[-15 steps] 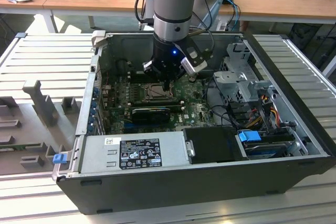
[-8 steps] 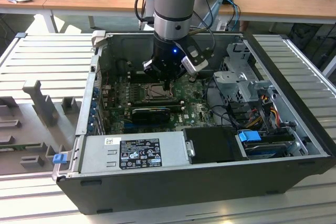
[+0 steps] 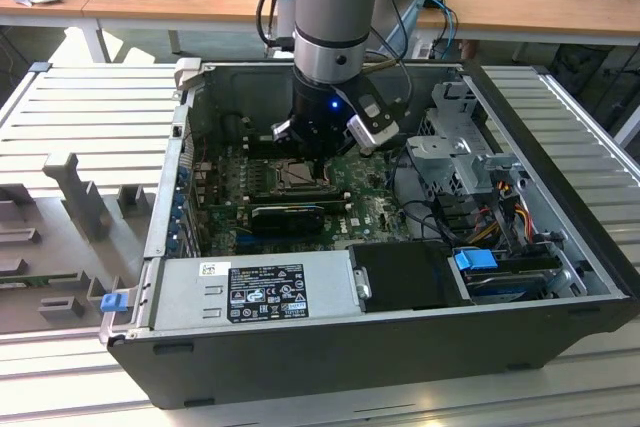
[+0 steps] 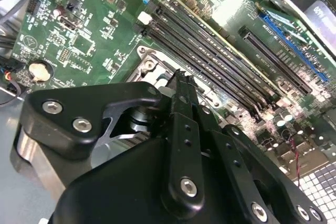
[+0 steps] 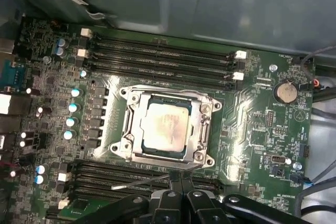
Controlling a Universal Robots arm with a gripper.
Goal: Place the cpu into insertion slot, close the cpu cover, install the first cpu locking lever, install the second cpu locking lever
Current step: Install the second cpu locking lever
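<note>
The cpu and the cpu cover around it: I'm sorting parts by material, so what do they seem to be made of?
The cpu looks like it has a dull silver-grey metal top, matte with a faint tan smudge. The cpu cover seems to be thin stamped metal, brighter silver, catching glare along its edges. The circuit board beneath appears glossy green laminate.

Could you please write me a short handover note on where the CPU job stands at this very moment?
Gripper: low over the motherboard inside the open computer case, fingers close together at the socket's edge, holding nothing that shows. A thin metal rod, apparently a locking lever, lies beside the fingertips.
CPU: seated flat in the insertion slot.
CPU cover: lying down over the socket, framing the chip.
Done: CPU placed; cover looks closed.
Left: locking levers. Whether either one is latched cannot be told, so check both.
</note>
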